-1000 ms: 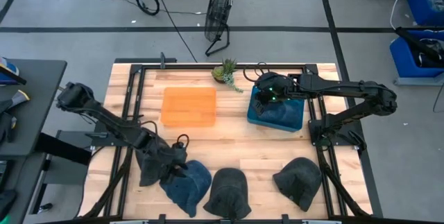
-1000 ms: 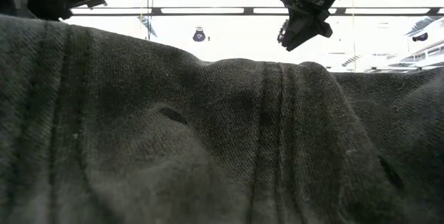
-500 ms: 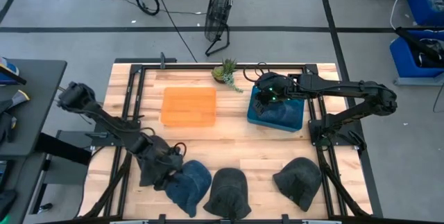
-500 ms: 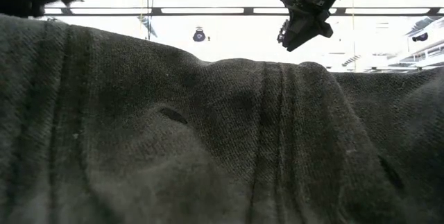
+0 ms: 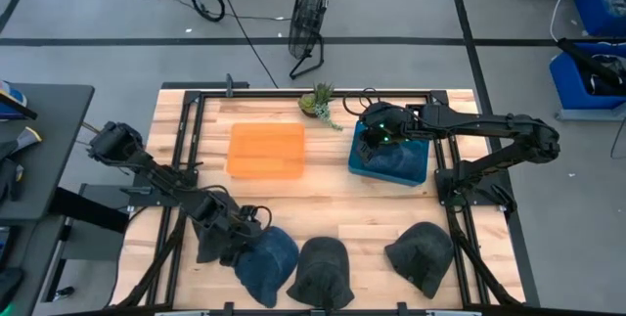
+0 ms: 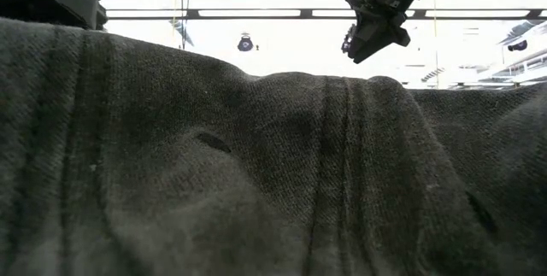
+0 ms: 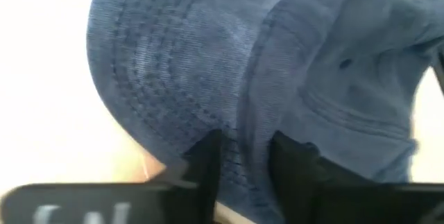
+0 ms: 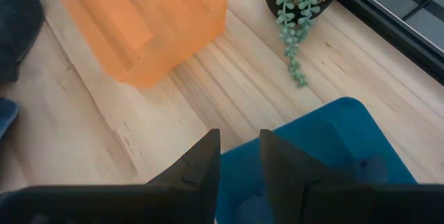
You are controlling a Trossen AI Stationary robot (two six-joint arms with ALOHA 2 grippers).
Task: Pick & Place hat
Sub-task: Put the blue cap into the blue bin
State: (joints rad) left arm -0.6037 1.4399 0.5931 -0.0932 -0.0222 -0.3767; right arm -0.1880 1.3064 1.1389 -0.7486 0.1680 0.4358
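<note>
A blue hat (image 5: 269, 262) lies crown up near the table's near edge. My left gripper (image 5: 238, 241) is down at its left side, closing on its brim (image 7: 246, 158). Two dark hats (image 5: 323, 269) (image 5: 423, 254) lie to the right of the blue one. The middle one fills the low view (image 6: 273, 173). Another dark hat (image 5: 396, 159) rests in a blue bin (image 5: 419, 172). My right gripper (image 5: 375, 140) hovers over that bin's left edge, fingers close together (image 8: 240, 148) and holding nothing. My left gripper is closing its two fingers on the blue hat's stitched brim (image 7: 244, 137). They come slanting down from the table's left side. The hat lies on the table, its crown spreading away beyond the fingers.
An orange tray (image 5: 266, 150) sits at the table's far middle, with a small potted plant (image 5: 320, 103) beyond it by the far edge. A black frame runs along the table's sides. Bare wood lies between the tray and the row of hats.
My left arm has lowered its gripper onto the blue hat's left side. The hats and my right arm have kept still.
</note>
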